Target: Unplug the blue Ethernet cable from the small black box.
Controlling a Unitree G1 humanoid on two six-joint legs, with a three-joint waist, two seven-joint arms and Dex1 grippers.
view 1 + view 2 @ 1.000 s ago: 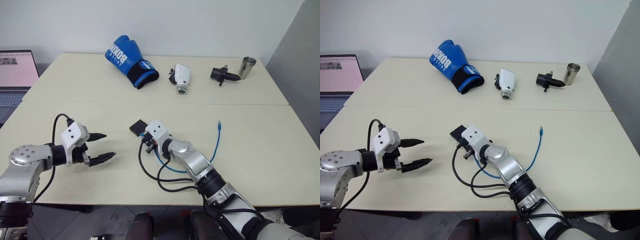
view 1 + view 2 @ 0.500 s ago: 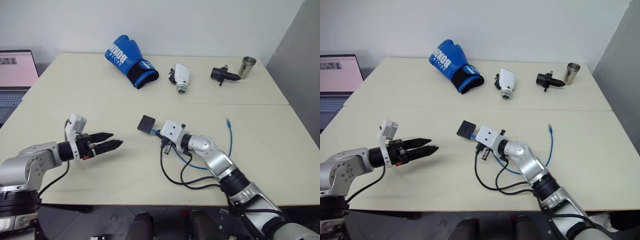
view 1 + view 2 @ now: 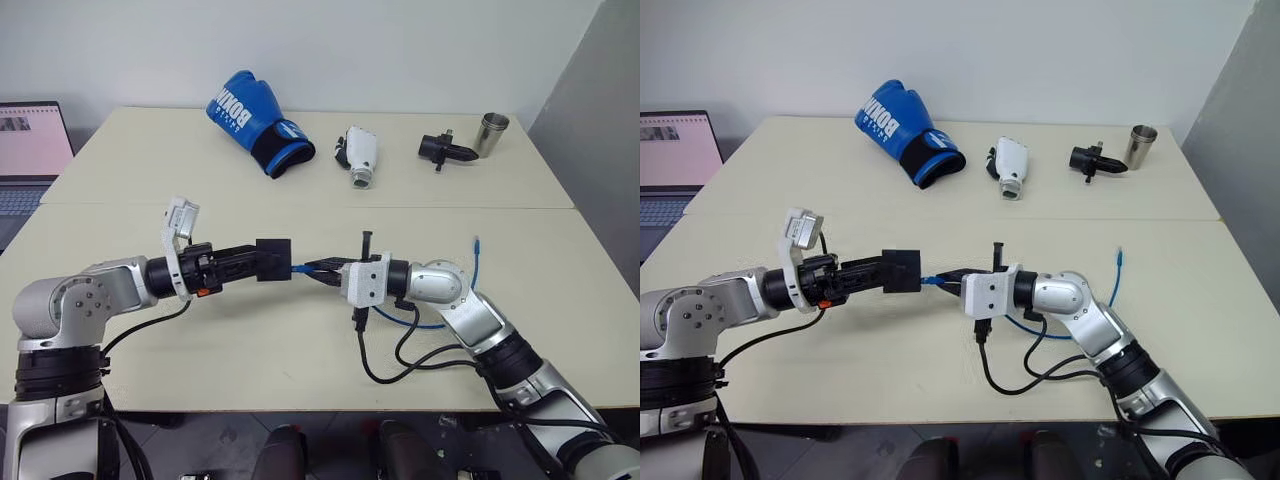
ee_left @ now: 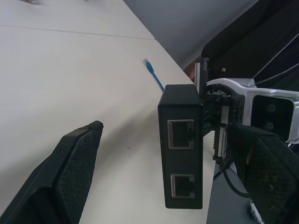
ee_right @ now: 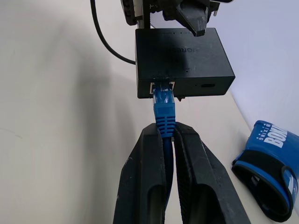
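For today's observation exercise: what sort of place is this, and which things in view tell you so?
Probably a lab or office test area: two plain tables pushed together against a bare wall, an open laptop at the side, and unrelated test objects like a boxing glove and metal cup.

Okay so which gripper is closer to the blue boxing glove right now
Left. The left gripper, open around the small black box, hangs almost straight in front of the blue boxing glove. The right gripper, shut on the blue Ethernet cable, is farther to the right.
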